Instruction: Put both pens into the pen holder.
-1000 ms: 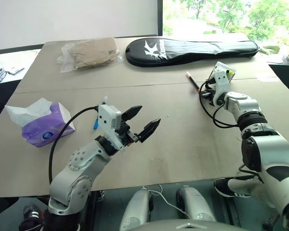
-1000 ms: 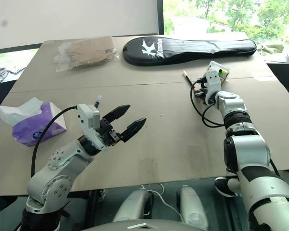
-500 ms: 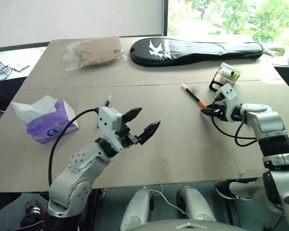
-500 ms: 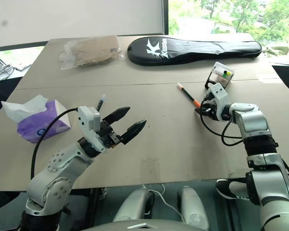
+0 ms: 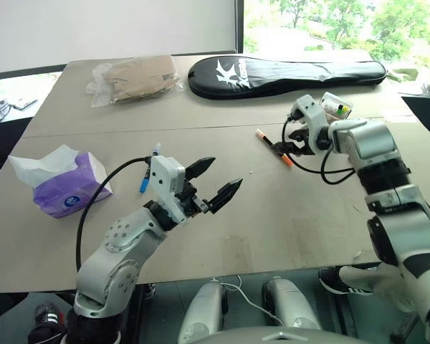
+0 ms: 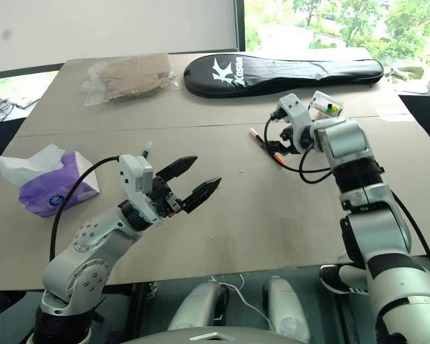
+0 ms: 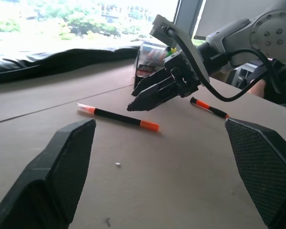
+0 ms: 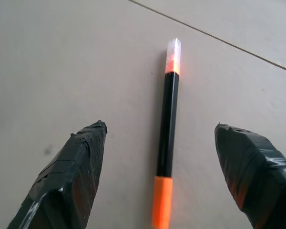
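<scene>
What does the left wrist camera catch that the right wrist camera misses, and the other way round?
Left wrist view, not the right: the right gripper seen from outside, low over the table, a second pen beyond it, and the pen holder and a long black bag behind. Right wrist view, not the left: that gripper's own open fingers standing either side of the black pen. Both: the black pen with orange ends, lying on the brown table.

Your right gripper [image 5: 287, 141], shut beside the pen holder [image 5: 336, 105] a second ago, now hangs spread over the orange-and-black pen [image 8: 167, 136], further left on the table [image 5: 308, 215].
</scene>
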You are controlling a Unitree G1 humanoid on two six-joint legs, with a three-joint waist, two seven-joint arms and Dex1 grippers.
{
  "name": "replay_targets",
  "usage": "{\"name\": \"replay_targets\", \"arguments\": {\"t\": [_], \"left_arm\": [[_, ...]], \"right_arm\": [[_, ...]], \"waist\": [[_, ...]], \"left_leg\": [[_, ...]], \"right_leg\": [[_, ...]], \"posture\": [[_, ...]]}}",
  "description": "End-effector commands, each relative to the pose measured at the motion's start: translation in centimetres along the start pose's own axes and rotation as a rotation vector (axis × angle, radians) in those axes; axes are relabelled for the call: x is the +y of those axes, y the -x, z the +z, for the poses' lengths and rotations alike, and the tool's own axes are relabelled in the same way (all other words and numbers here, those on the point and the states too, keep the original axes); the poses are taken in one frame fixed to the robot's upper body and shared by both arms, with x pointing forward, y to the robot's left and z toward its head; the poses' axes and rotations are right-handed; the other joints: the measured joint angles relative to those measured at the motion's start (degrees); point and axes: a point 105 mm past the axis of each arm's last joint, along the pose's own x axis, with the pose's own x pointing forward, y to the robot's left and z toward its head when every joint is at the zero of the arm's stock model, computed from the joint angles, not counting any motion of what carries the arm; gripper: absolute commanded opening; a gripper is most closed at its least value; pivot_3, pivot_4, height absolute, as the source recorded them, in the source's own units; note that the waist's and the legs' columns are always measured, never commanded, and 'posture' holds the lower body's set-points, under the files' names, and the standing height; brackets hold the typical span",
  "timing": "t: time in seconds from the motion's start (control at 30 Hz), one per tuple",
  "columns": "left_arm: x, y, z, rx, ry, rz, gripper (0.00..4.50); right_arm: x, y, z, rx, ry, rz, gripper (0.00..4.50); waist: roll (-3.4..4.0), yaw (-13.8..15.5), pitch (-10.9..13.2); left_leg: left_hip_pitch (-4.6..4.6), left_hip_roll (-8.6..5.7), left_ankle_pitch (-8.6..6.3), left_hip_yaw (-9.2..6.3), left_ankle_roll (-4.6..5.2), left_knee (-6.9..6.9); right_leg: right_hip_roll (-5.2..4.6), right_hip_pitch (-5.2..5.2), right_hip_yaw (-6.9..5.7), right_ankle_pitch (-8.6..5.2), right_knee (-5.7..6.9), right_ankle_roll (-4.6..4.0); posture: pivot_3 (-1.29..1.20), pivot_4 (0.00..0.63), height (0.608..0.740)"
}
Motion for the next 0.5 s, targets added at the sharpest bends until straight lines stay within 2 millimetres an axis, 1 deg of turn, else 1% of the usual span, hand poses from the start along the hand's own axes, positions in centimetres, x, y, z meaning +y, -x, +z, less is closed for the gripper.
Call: {"name": "replay_targets", "arguments": {"t": [0.03,0.17,0.2,0.27,0.33,0.4,0.43,0.47,0.5], "left_arm": [[-0.4,-0.1,0.9,-0.03,-0.024,-0.004,4.5],[-0.5,0.0,1.1,-0.031,-0.03,0.004,4.5],[-0.5,0.0,1.1,-0.032,-0.031,0.009,4.5],[-0.6,0.1,1.2,-0.035,-0.033,0.017,4.5],[-0.6,0.2,1.3,-0.036,-0.033,0.028,4.5],[-0.6,0.3,1.4,-0.04,-0.034,0.046,4.5],[-0.6,0.4,1.4,-0.041,-0.033,0.052,4.5],[-0.7,0.4,1.3,-0.042,-0.03,0.056,4.5],[-0.7,0.4,1.3,-0.043,-0.028,0.059,4.5]], "right_arm": [[-0.2,-2.0,0.0,0.046,0.011,-0.065,3.84],[0.5,-4.1,-0.4,0.082,0.043,-0.096,3.84],[0.5,-4.4,-0.6,0.093,0.066,-0.11,3.6],[0.3,-4.7,-1.0,0.106,0.102,-0.145,3.01],[0.0,-4.9,-1.3,0.122,0.153,-0.165,2.15],[-0.4,-4.9,-1.4,0.133,0.21,-0.184,1.16],[-0.6,-4.8,-1.5,0.138,0.229,-0.192,0.82],[-0.7,-4.8,-1.6,0.14,0.247,-0.198,0.33],[-0.9,-4.7,-1.6,0.142,0.271,-0.204,0.02]], "waist": [[0.0,0.0,0.0],[0.0,0.1,0.0],[0.0,0.0,0.0],[0.01,0.0,0.0],[0.01,-0.1,0.0],[0.02,-0.2,0.0],[0.02,-0.2,0.0],[0.02,-0.1,0.0],[0.02,-0.1,0.0]], "left_leg": [[0.0,0.0,0.0,-0.01,0.0,0.0],[-0.03,-0.08,0.0,-0.01,0.0,0.0],[-0.03,-0.08,0.0,-0.01,0.0,0.0],[-0.02,-0.09,0.0,-0.02,0.0,0.0],[-0.01,-0.09,0.0,-0.03,0.0,0.0],[0.02,-0.09,0.0,-0.02,0.0,0.0],[0.04,-0.08,0.0,-0.01,0.0,0.0],[0.06,-0.08,0.0,-0.02,0.0,0.0],[0.07,-0.08,0.0,-0.03,0.0,0.0]], "right_leg": [[-0.01,0.0,-0.01,0.0,-0.01,0.0],[-0.07,-0.01,-0.01,0.0,0.0,0.0],[-0.07,-0.01,-0.01,0.0,-0.01,0.0],[-0.07,-0.01,-0.02,0.0,-0.01,0.0],[-0.07,-0.01,-0.03,0.0,0.01,0.0],[-0.06,-0.01,-0.01,0.0,0.03,0.0],[-0.06,-0.01,0.0,0.0,0.05,0.0],[-0.05,-0.01,0.0,0.0,0.07,0.0],[-0.05,0.0,-0.02,0.0,0.1,0.0]], "posture": [[0.0,0.15,0.74],[0.0,0.15,0.74],[0.0,0.15,0.74],[0.0,0.15,0.74],[0.0,0.15,0.74],[0.0,0.15,0.74],[0.0,0.15,0.74],[0.0,0.15,0.74],[0.0,0.15,0.74]]}}
